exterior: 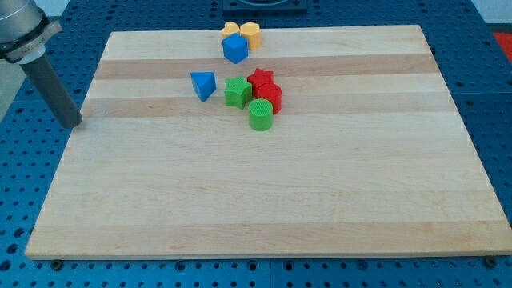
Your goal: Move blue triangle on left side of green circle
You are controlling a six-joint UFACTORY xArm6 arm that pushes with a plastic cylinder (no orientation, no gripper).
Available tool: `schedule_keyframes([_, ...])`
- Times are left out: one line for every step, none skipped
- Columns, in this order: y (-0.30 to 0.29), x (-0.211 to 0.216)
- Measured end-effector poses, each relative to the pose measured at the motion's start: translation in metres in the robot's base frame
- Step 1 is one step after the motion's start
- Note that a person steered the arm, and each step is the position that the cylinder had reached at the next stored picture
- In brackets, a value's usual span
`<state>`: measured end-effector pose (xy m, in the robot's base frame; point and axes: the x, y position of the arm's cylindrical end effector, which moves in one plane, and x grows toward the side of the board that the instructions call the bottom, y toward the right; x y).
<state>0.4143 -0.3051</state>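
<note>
The blue triangle (pixel 204 84) lies on the wooden board (pixel 264 184) in the upper middle. The green circle (pixel 261 114), a short cylinder, stands to its lower right. A green star (pixel 237 91) sits between them, close to both. My tip (pixel 73 124) is at the board's left edge, far to the left of the blue triangle and touching no block.
A red star (pixel 261 79) and a red cylinder (pixel 270 97) crowd the green circle's upper side. A blue cube (pixel 235 49), a yellow block (pixel 251 34) and an orange block (pixel 230 30) cluster at the top edge. A blue perforated table (pixel 24 160) surrounds the board.
</note>
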Motion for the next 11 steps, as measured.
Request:
schedule_keyframes([0.007,-0.036])
schedule_keyframes([0.041,-0.083])
schedule_keyframes([0.100,-0.097])
schedule_keyframes([0.136,-0.093])
schedule_keyframes([0.159,-0.072])
schedule_keyframes([0.172,-0.045])
schedule_keyframes([0.160,-0.063])
schedule_keyframes([0.152,-0.105])
schedule_keyframes([0.177,-0.111])
schedule_keyframes([0.200,-0.097])
schedule_keyframes([0.200,-0.066])
